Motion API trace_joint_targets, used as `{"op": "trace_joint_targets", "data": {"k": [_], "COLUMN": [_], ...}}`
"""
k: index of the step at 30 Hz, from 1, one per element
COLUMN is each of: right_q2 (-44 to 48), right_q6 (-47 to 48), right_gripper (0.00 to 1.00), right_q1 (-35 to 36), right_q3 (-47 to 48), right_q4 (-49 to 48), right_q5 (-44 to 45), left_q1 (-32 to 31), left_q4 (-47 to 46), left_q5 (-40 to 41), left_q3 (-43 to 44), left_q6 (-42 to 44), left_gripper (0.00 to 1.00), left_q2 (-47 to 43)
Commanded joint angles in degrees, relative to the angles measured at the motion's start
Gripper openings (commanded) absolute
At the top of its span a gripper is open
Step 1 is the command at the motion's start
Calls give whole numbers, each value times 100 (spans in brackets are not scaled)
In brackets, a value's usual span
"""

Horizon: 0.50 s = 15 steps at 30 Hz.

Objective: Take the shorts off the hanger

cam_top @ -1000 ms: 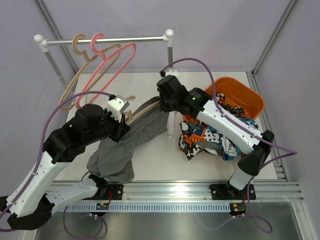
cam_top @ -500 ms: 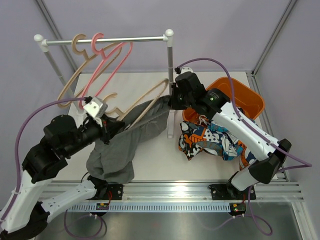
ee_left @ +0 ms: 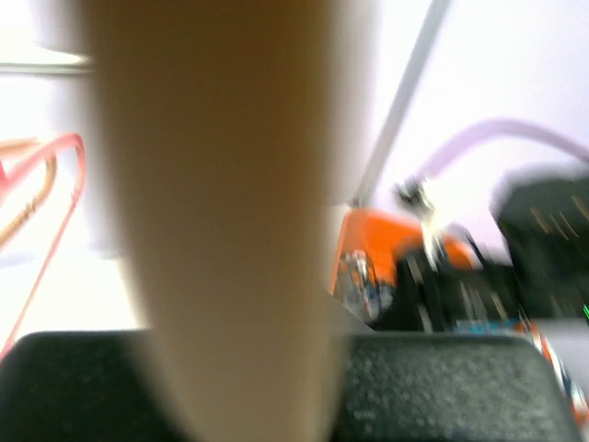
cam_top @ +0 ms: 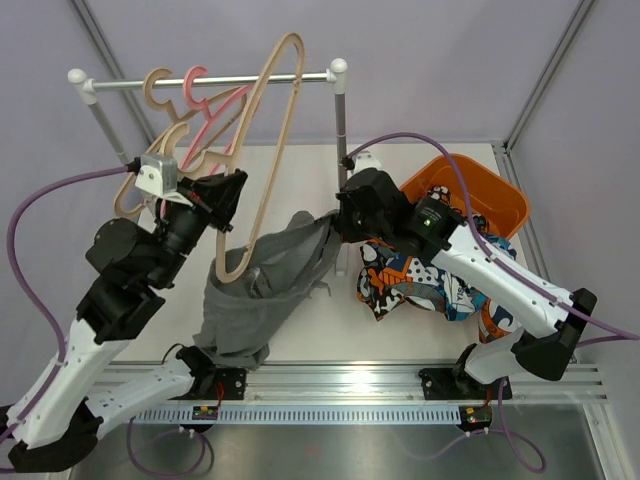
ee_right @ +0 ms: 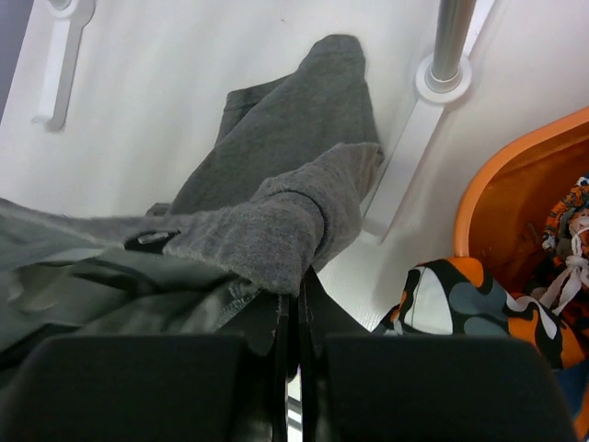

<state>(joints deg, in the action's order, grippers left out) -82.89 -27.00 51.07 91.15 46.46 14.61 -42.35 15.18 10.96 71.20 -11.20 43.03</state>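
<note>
While the left gripper clamps the tall beige hanger, tilted up toward the far silver rail, the plain dark grey shorts sag onto the white table between the arms. At their right edge the right gripper is closed tight on a grey fold.

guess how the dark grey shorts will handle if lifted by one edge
Probably floppy: the dark grey shorts sag in folds from the right gripper to the table. Likely light, since a small pinch alone lifts one edge. They might snag, as the lower end of the beige hanger held by the left gripper overlaps the cloth.
</note>
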Motion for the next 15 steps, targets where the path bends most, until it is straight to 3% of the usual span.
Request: {"op": "trace_joint_targets", "data": {"k": [1, 5, 8, 12, 15], "right_q2": [317, 668, 853, 933, 933], "right_q6": [125, 160, 248, 450, 739], "right_gripper": [0, 0, 0, 0, 0], "right_q1": [350, 369, 360, 360, 351], "right_q3": [-54, -45, 375, 1664, 2491], "right_q4": [-5, 205, 564, 1145, 1383], "right_q5": [402, 743, 1104, 1885, 2273], "left_q1": [-19, -19, -10, -10, -19], "left_q4": [-2009, -1591, -19, 1494, 1901], "left_q5": [775, 863, 943, 619, 416], "left_q3": [76, 1060, 2436, 3363, 3253], "left_q6": [74, 145, 102, -145, -225], "left_gripper": [0, 0, 0, 0, 0], "left_q2": [223, 925, 1734, 2254, 2062]}}
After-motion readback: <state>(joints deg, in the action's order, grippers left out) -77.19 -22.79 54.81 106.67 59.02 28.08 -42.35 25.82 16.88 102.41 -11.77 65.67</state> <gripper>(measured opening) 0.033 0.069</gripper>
